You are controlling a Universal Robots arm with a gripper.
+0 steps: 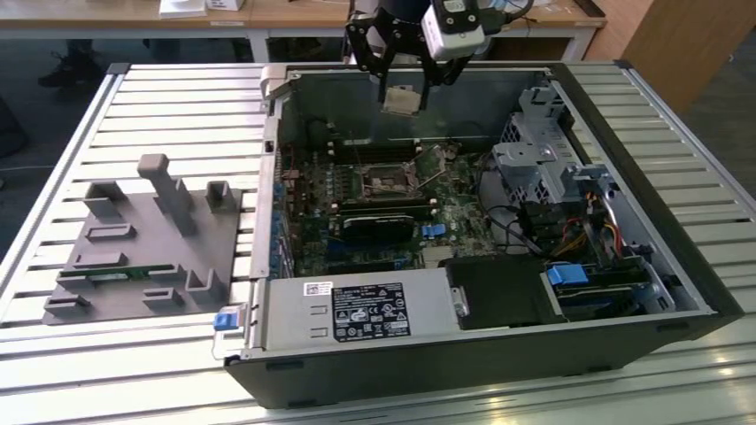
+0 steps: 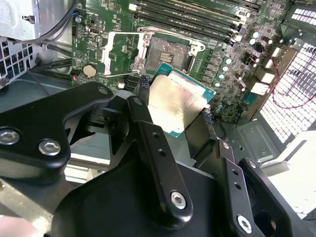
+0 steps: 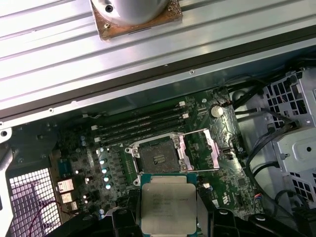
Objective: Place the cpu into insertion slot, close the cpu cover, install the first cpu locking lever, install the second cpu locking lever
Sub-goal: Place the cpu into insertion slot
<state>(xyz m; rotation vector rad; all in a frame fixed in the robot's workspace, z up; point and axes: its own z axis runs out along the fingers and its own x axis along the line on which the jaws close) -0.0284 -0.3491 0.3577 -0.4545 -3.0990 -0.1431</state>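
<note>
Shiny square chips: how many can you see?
1. The cpu is held in the gripper, up clear of the empty insertion slot. Others could be hidden.

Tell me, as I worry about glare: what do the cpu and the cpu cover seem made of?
The cpu: its top looks like satin silvery metal, catching light in the second wrist view; the green rim suggests circuit board. The cpu cover: thin bright sheet metal, likely steel, judging by its shiny edges.
</note>
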